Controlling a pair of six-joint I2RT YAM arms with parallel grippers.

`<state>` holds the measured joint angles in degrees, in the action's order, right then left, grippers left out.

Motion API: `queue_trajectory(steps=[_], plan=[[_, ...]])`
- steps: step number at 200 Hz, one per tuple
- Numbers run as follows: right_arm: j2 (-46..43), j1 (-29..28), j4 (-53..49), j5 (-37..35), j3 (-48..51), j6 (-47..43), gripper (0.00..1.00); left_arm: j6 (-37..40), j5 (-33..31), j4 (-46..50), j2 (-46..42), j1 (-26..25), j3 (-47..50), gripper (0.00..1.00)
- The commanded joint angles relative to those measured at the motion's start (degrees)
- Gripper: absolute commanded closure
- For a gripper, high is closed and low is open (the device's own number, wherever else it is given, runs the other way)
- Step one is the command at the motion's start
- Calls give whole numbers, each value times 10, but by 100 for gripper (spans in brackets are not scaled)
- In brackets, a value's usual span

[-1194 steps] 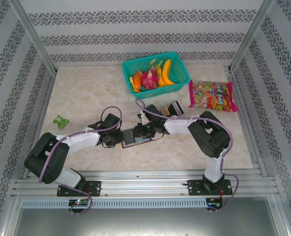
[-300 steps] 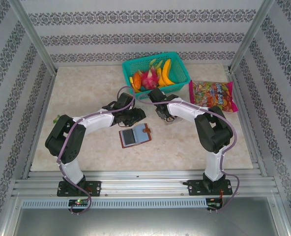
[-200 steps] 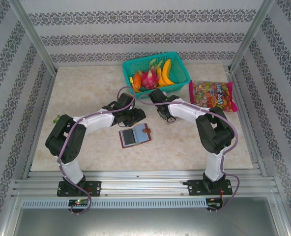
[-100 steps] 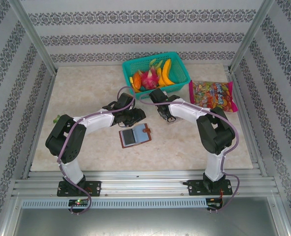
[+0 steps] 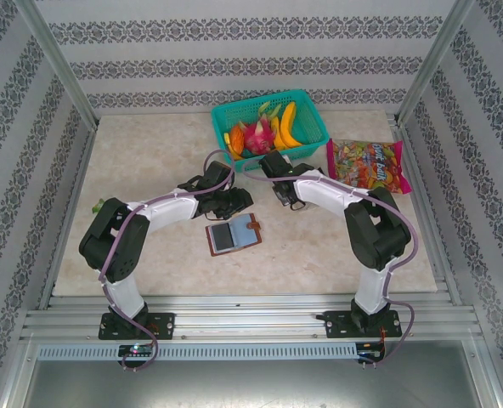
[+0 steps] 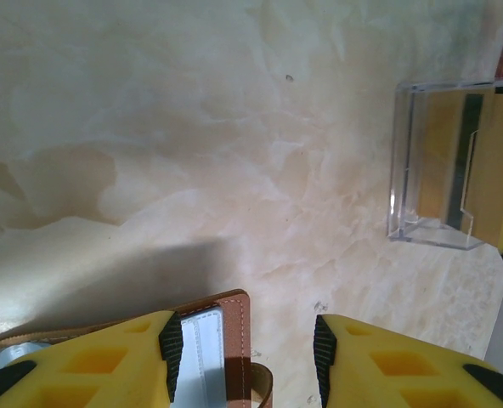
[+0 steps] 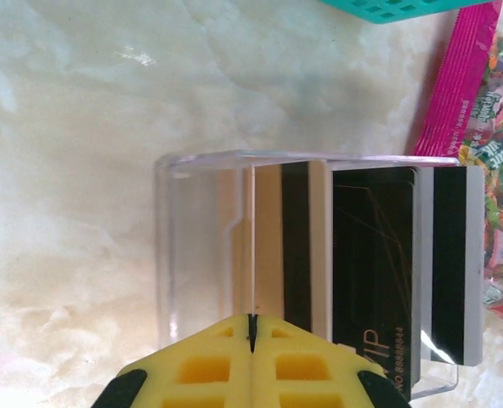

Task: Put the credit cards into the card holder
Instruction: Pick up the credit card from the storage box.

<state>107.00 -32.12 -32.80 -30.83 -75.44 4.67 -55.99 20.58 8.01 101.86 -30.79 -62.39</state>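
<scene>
Claw on your right arm [image 7: 251, 327] is pressed fully together, pads meeting with no gap, its tips over the clear plastic box [image 7: 192, 255]. A thin pale line runs from the seam into the box. I cannot tell whether that is a card pinched edge-on or a wall of the box. The credit cards [image 7: 375, 272] sit in that box side by side: a tan one with a black stripe, a black one, and a grey one with a black stripe. The box is past the middle of the bench [image 5: 149, 161], toward the far edge, near the teal basket [image 5: 318, 117]. The card holder [image 5: 233, 235] lies open and flat around the middle of the bench, grey-blue slots up, apart from the box.

Your left claw [image 6: 243, 353] is moderately wide and holds nothing, hovering over the holder's brown edge.

The step in hand looks like drawing one card out. Take one only: pinch its free edge squarely and pull along the card's own length, so the neighbours and the light box don't come with it. Pin the holder with the left claw before you slide the card flat into a slot.
</scene>
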Motion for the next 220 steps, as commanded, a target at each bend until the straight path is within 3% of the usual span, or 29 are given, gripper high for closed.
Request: queue_trajectory(steps=[1,60,118,158,195,220], plan=[[-19,8,-10,-9,7,6,96,-6,2,-14,11,-6,-14,52],[-60,14,-32,79,-2,40,100,-6,-1,-13,7,-7,-14,52],[-145,26,-33,219,10,149,100,3,-19,0,-15,-6,-12,52],[-194,52,15,362,45,220,100,3,-17,-30,-48,-5,9,52],[-227,80,105,526,85,319,100,-32,36,-148,-105,23,76,44],[-229,95,189,621,118,390,100,-75,117,-246,-115,50,106,41]])
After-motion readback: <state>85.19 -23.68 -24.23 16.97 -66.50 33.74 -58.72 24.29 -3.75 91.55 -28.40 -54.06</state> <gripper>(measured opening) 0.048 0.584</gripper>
